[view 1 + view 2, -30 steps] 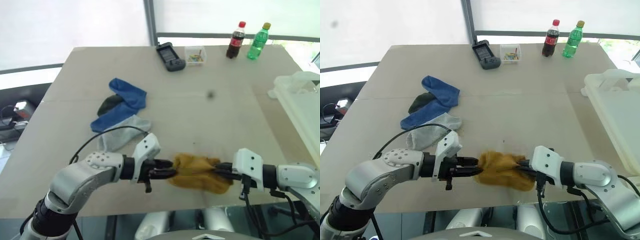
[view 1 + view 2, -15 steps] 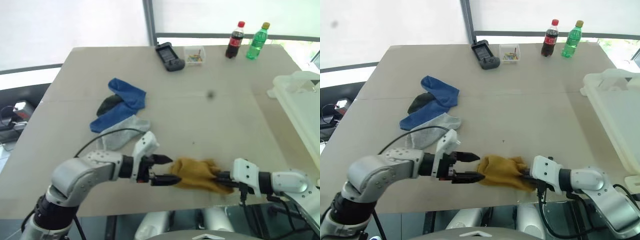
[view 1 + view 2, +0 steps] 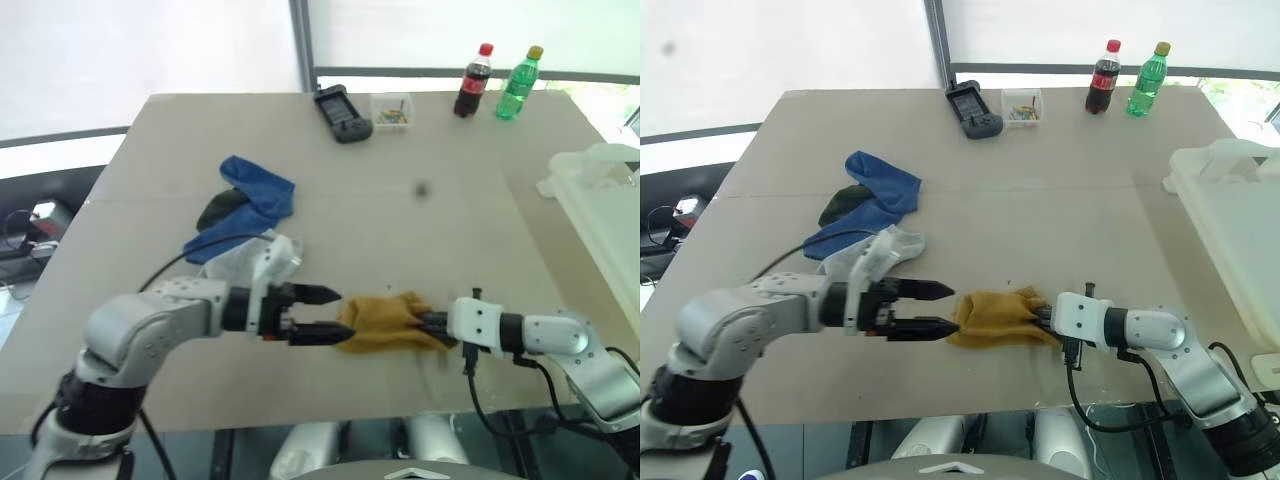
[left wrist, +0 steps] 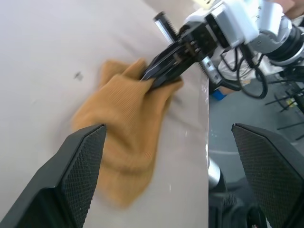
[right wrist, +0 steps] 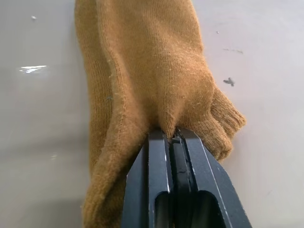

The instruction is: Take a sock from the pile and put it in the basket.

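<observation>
Farthest left of the yellow sock [image 3: 385, 322]: pile [image 3: 240, 215] of blue, black and grey socks, well apart on the table [image 3: 420, 220]. Just left of the yellow sock: left gripper [image 3: 325, 314], fingers spread wide, holding nothing. At the yellow sock's right end: right gripper [image 5: 172, 137], clamped tight on the fabric. Far right of the yellow sock: white basket [image 3: 600, 190] at the table's edge.

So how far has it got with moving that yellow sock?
Done: one mustard-yellow sock lies apart from the heap of blue, grey and black socks. In hand: the right gripper pinches the sock's edge; the left gripper is open beside it. Left: carrying it to the large white plastic bin.
</observation>
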